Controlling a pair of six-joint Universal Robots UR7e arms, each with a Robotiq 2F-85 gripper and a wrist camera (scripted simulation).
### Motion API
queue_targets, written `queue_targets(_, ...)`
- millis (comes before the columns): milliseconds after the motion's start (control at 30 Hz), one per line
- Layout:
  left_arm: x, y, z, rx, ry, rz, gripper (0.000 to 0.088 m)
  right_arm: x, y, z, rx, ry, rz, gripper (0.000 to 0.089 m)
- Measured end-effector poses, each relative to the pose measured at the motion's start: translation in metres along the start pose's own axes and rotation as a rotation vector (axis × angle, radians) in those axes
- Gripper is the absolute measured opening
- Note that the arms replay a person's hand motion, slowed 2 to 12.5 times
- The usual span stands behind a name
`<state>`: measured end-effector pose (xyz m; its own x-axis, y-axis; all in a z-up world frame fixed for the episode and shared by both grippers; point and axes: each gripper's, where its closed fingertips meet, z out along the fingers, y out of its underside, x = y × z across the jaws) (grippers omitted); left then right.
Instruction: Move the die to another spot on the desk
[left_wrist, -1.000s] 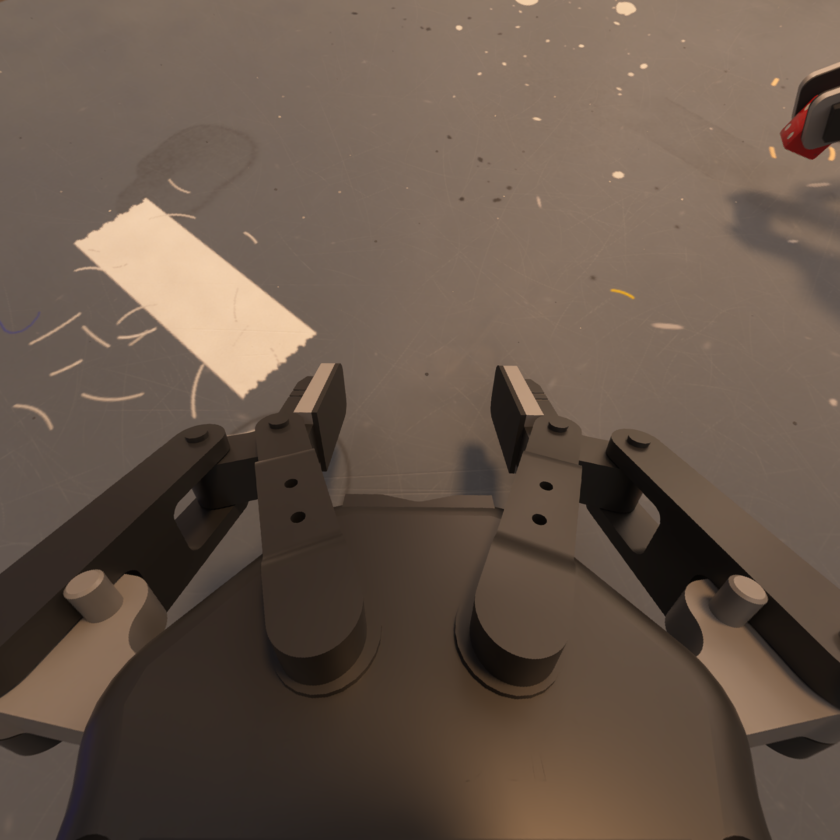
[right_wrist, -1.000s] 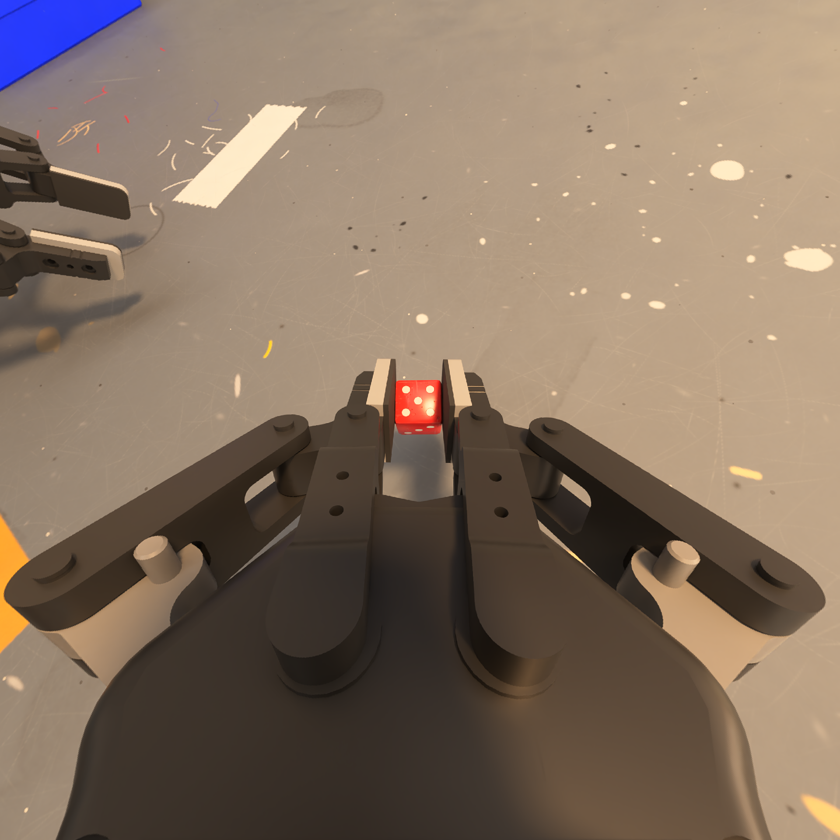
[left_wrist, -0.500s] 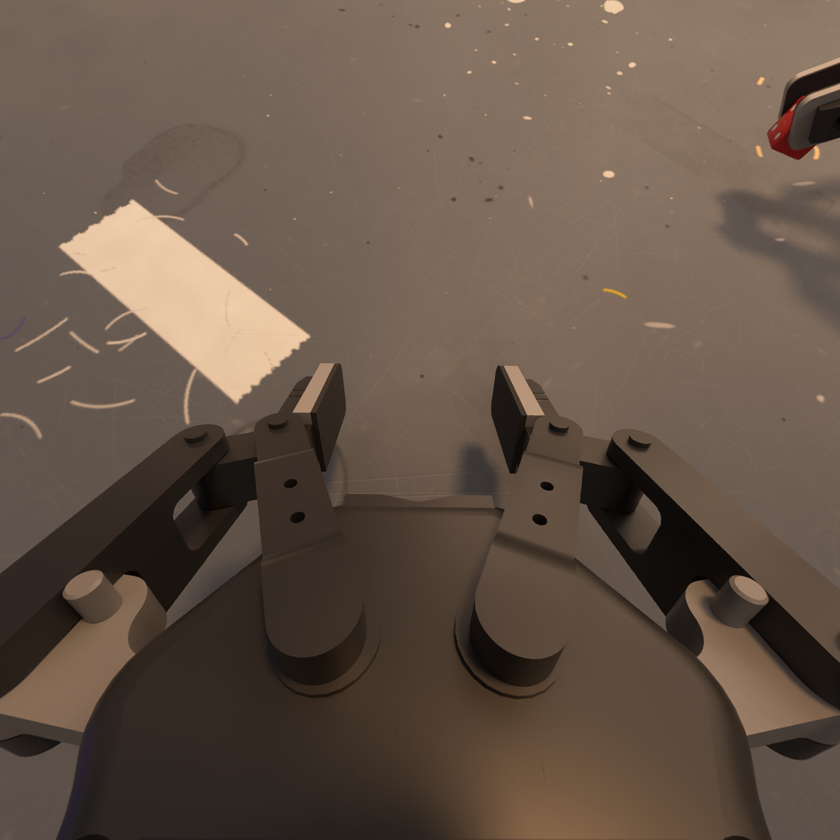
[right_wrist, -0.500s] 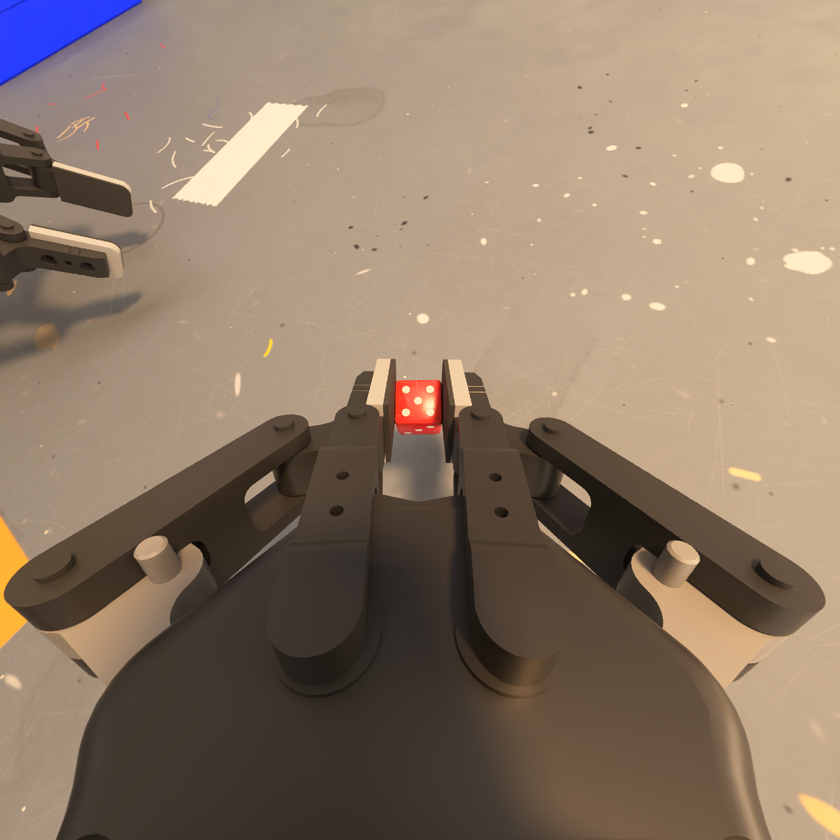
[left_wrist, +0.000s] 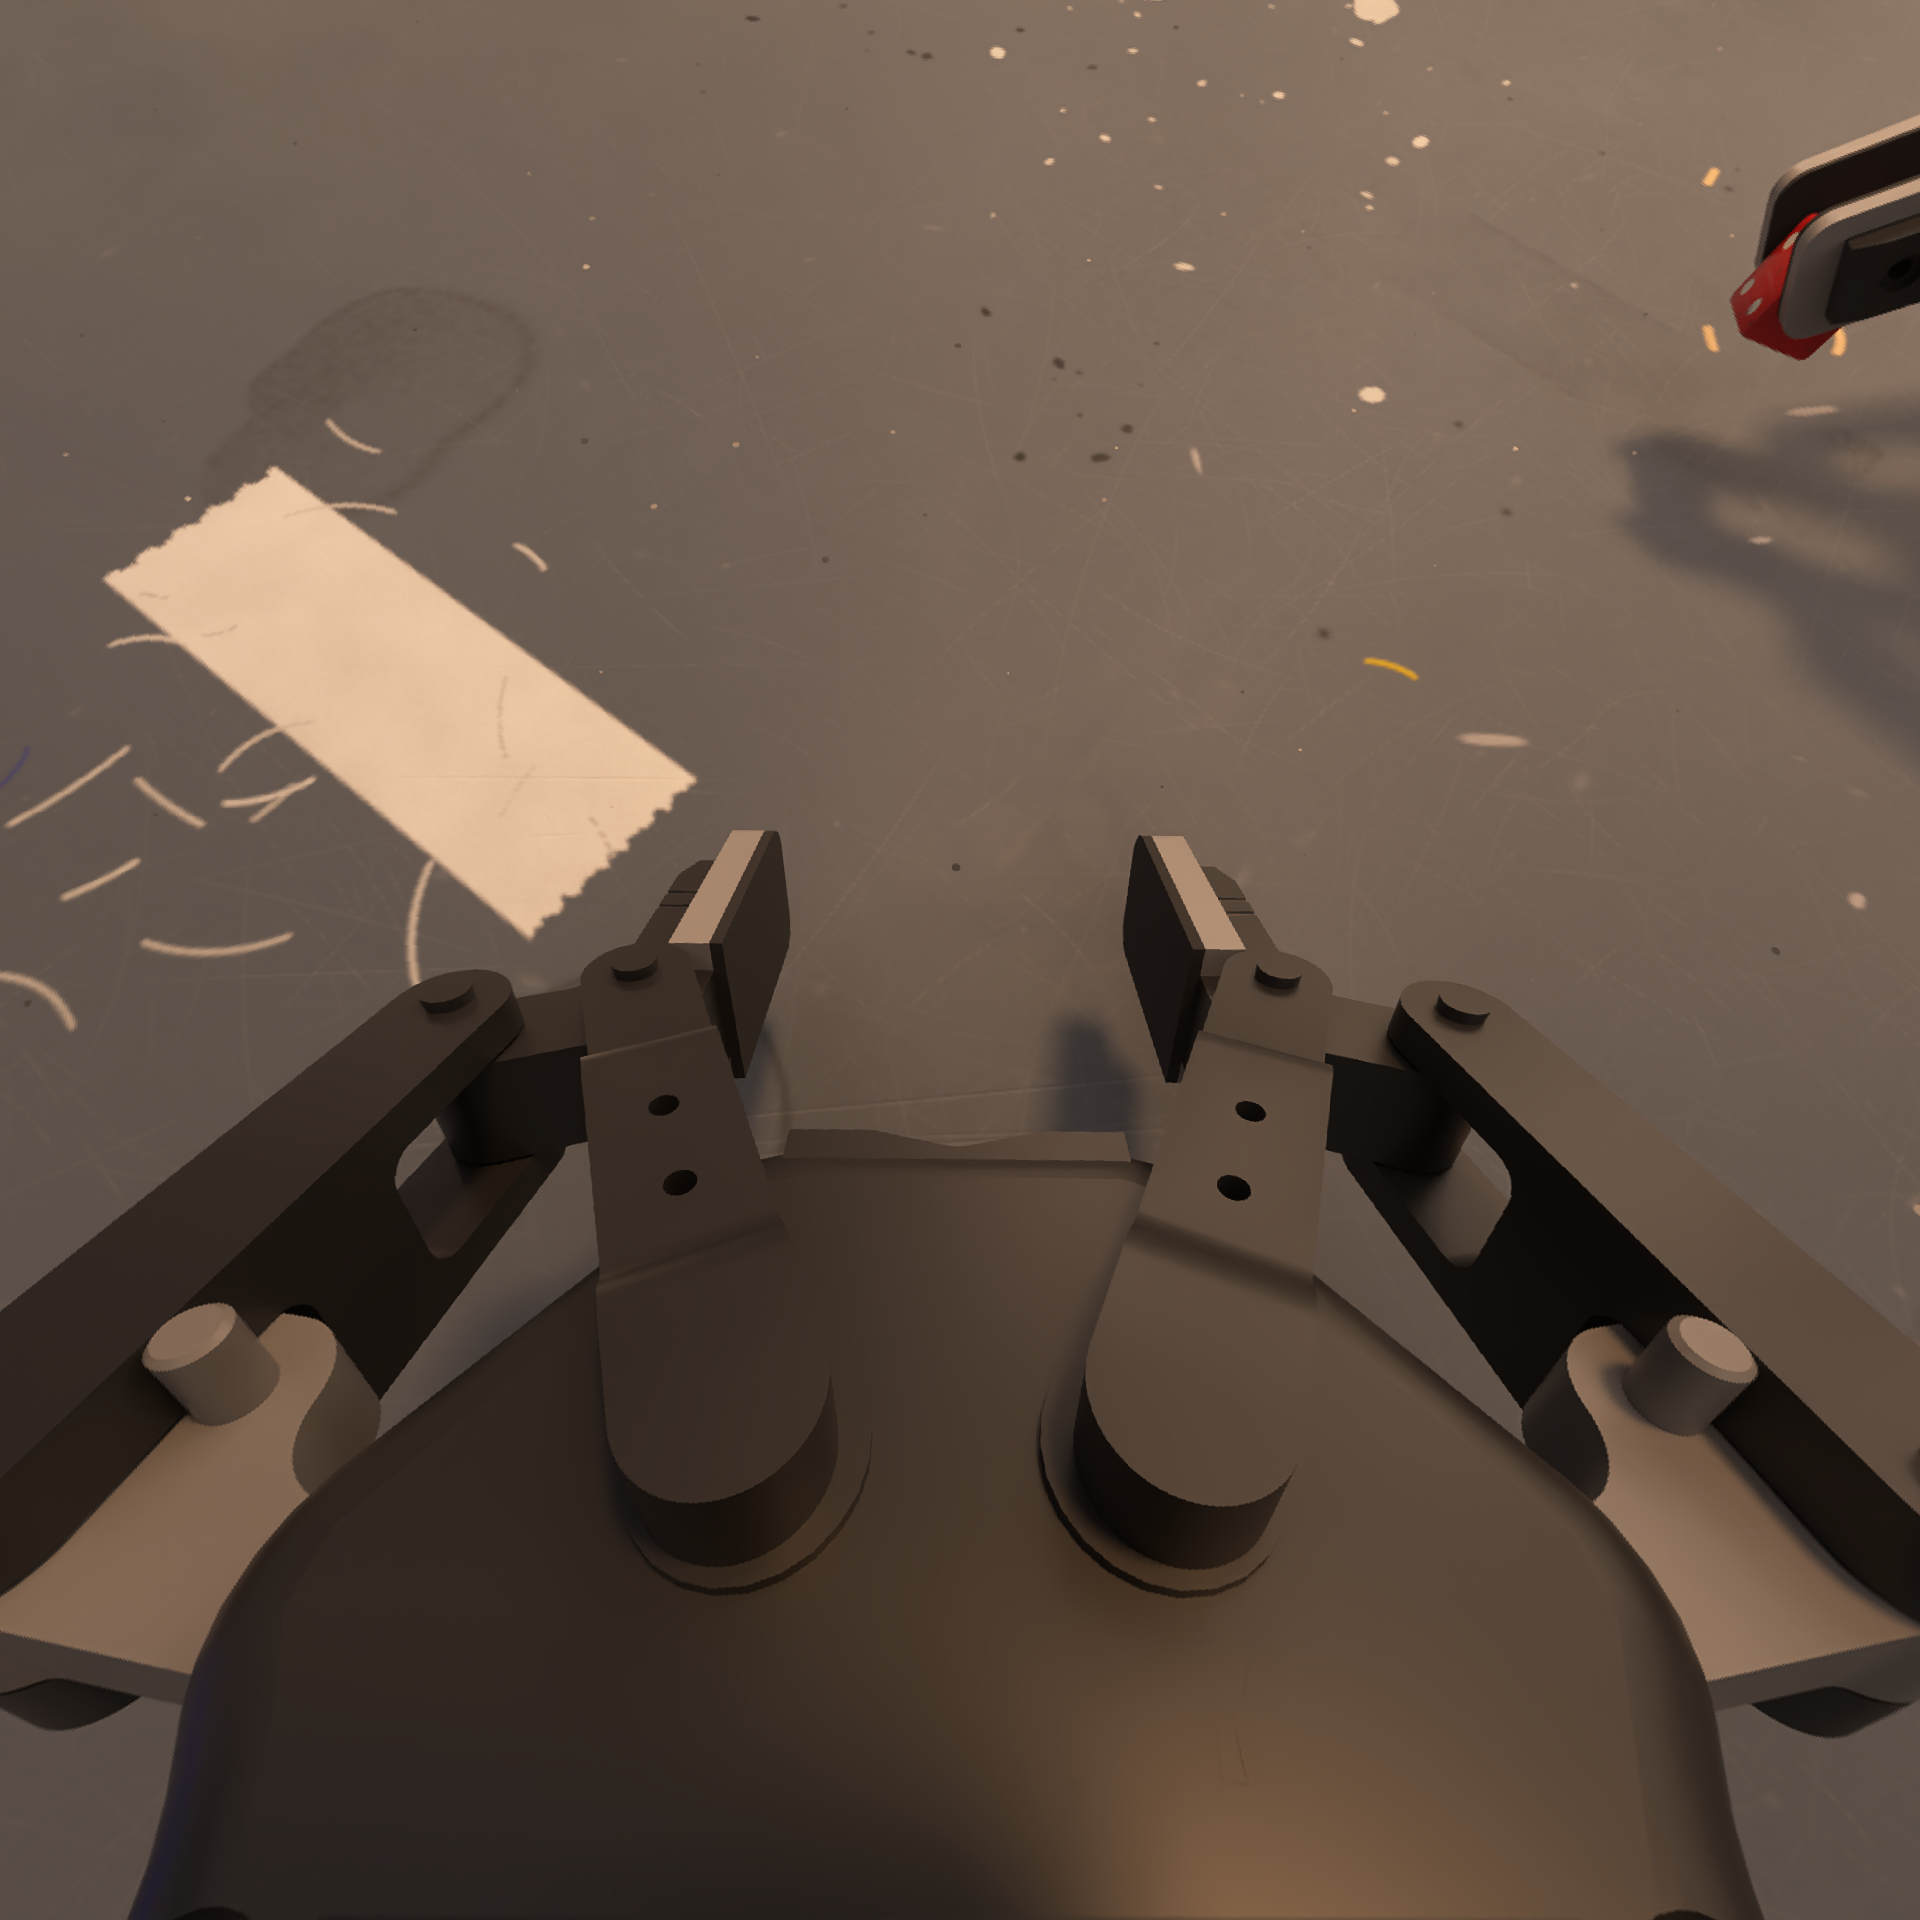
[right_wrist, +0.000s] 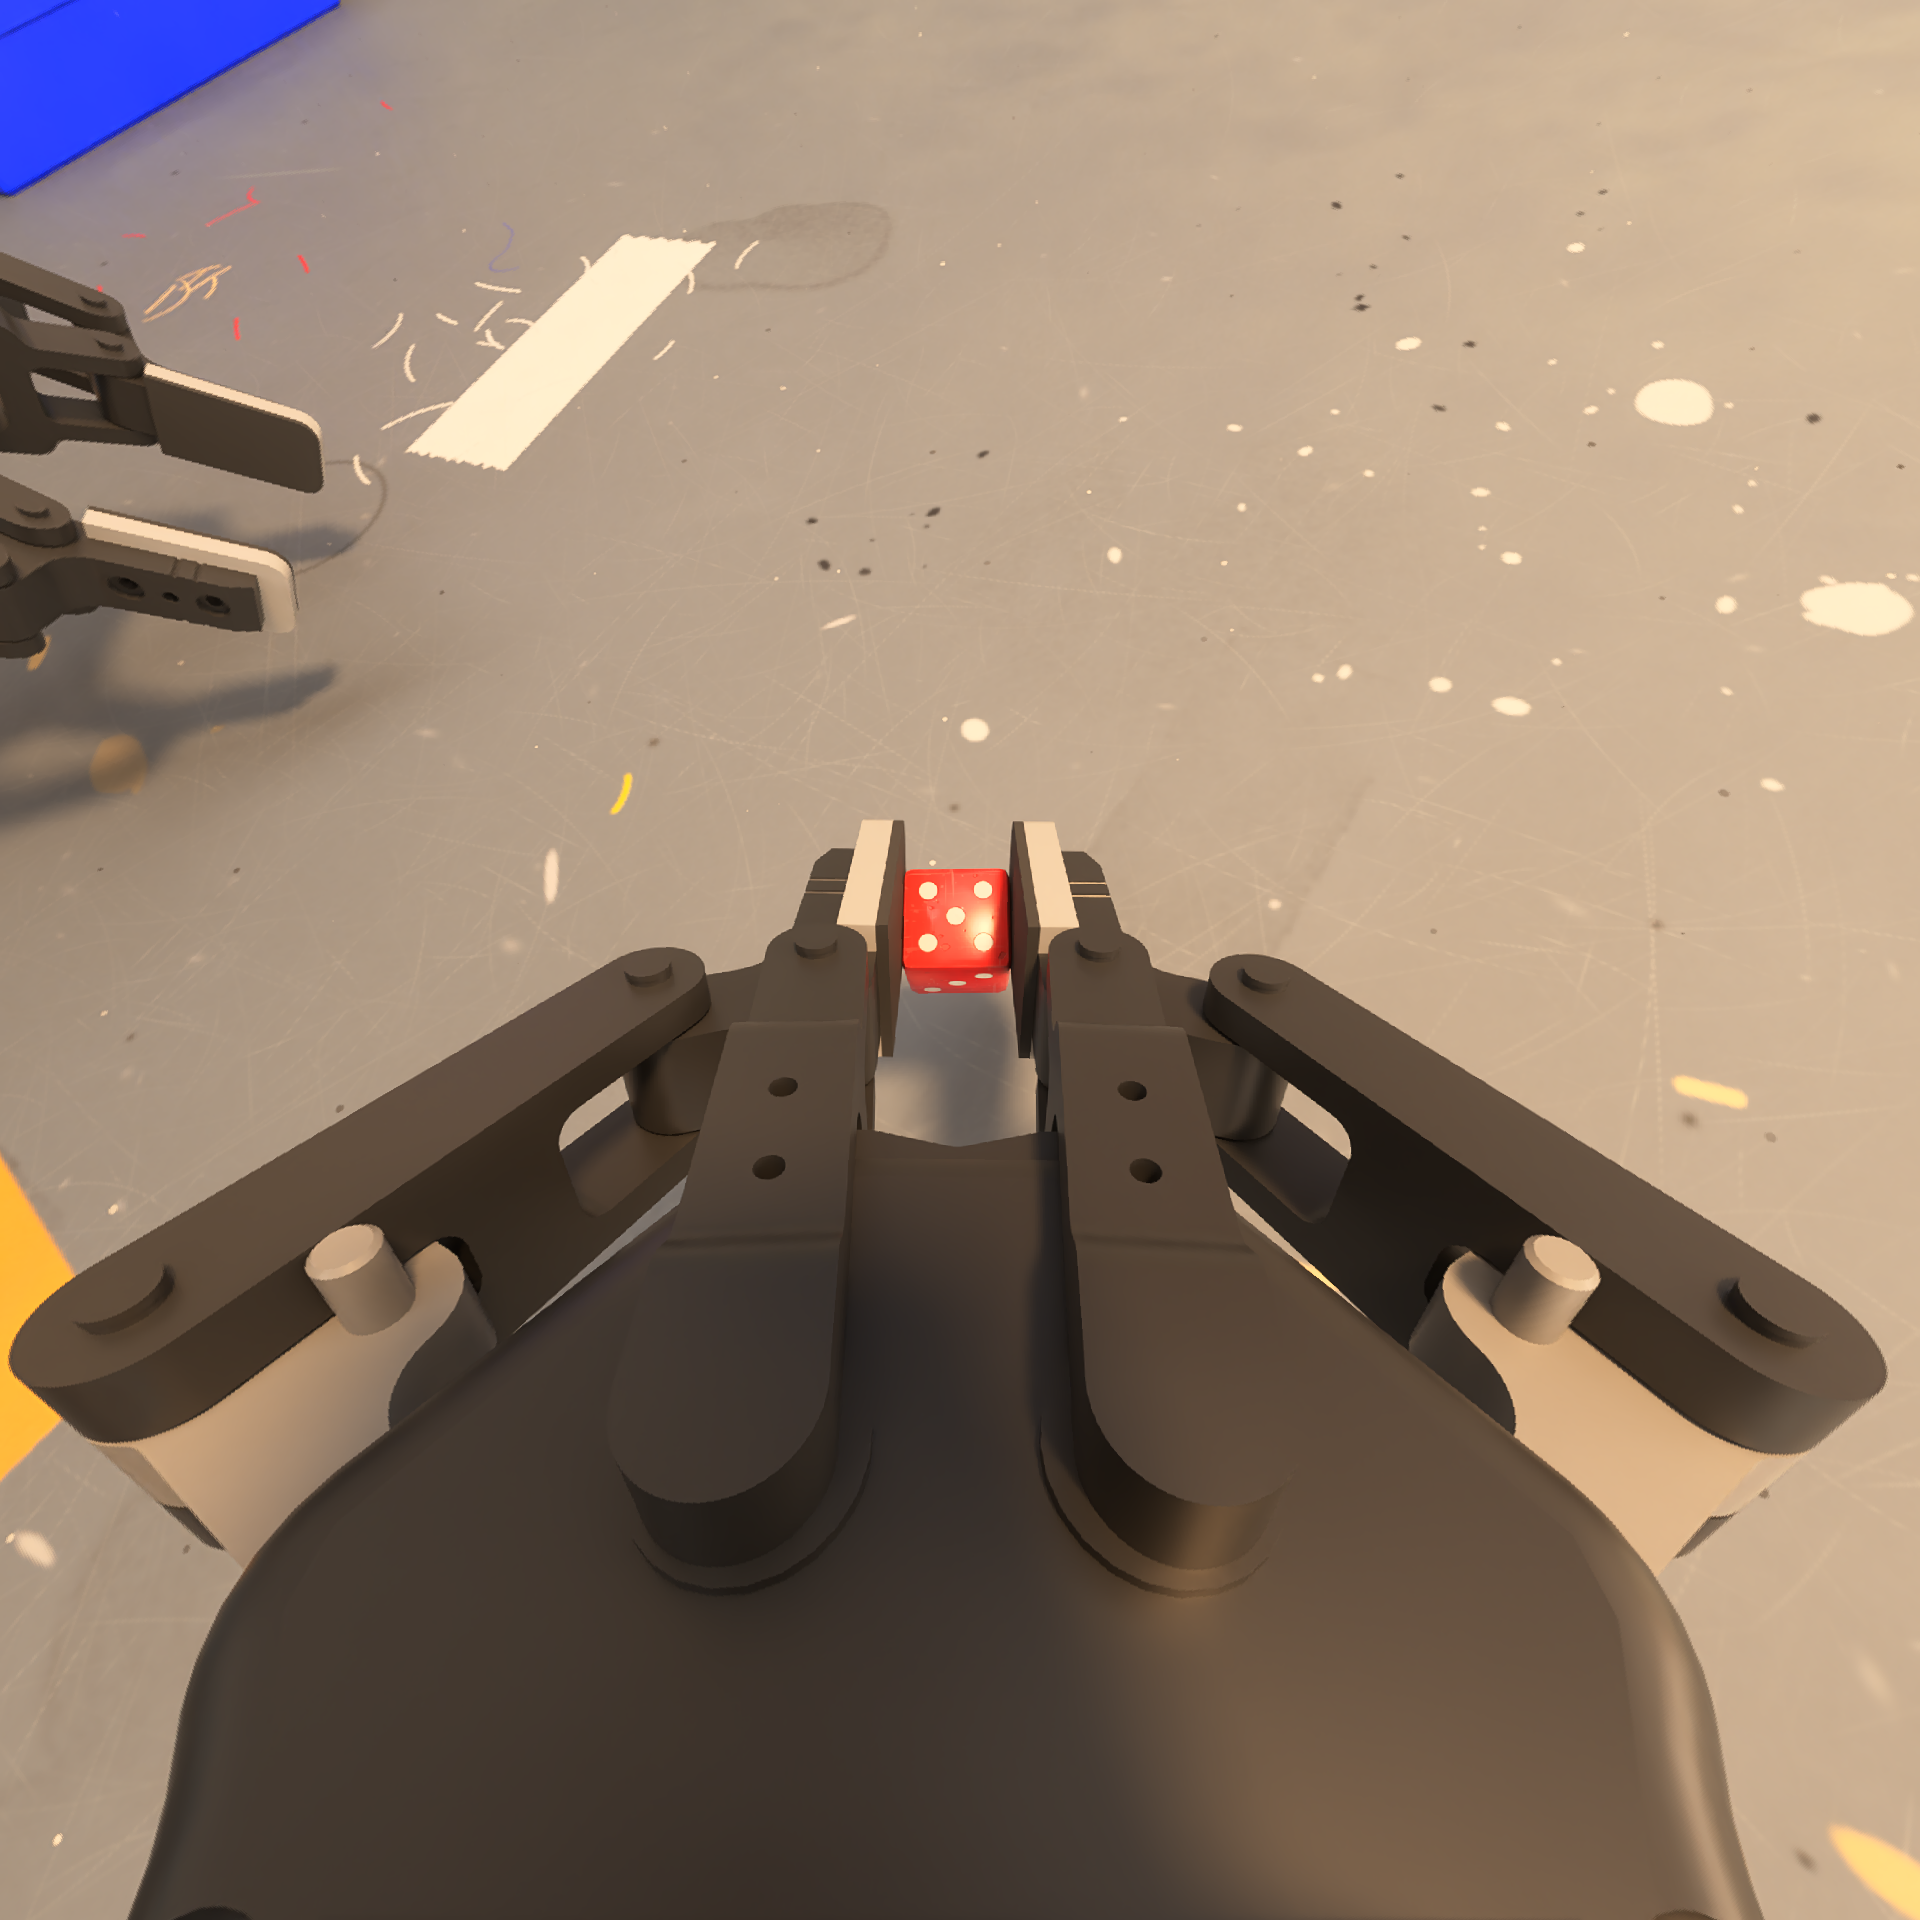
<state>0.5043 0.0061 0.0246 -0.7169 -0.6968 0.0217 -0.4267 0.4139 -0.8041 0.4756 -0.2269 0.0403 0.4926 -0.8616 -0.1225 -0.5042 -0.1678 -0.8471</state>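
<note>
Two tools: we see the right tool (right_wrist: 956, 914) clamped on the die (right_wrist: 956, 928), and the left tool (left_wrist: 956, 935) with jaws apart and nothing between them.
Die: red cube with white pips, rounded corners, glossy; it sits between the right tool's pale pads, off the table (right_wrist: 1351, 582). From the left wrist view we find it at the far right edge, in the right tool (left_wrist: 1808, 275), with a shadow on the table below.
Open room: we see bare table ahead and to the right of the die. The left tool (right_wrist: 281, 540) lies well apart at the left edge.
Edges: a blue slab (right_wrist: 125, 73) fills the far left corner; an orange strip (right_wrist: 21, 1309) runs along the near left border.
Table: grey, matte, finely scratched, flecked with white and dark paint spots.
Tape: a cream strip (left_wrist: 400, 691) with jagged ends lies flat just ahead-left of the left tool, chalk-like curved marks around it.
</note>
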Motion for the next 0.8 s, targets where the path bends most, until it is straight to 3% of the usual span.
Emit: queue_targets(800,0.0017,-0.0023,0.0037,-0.005,0.022,0.021,0.0581,0.0,-0.0009,-0.001,0.007,-0.002,0.0,0.0181)
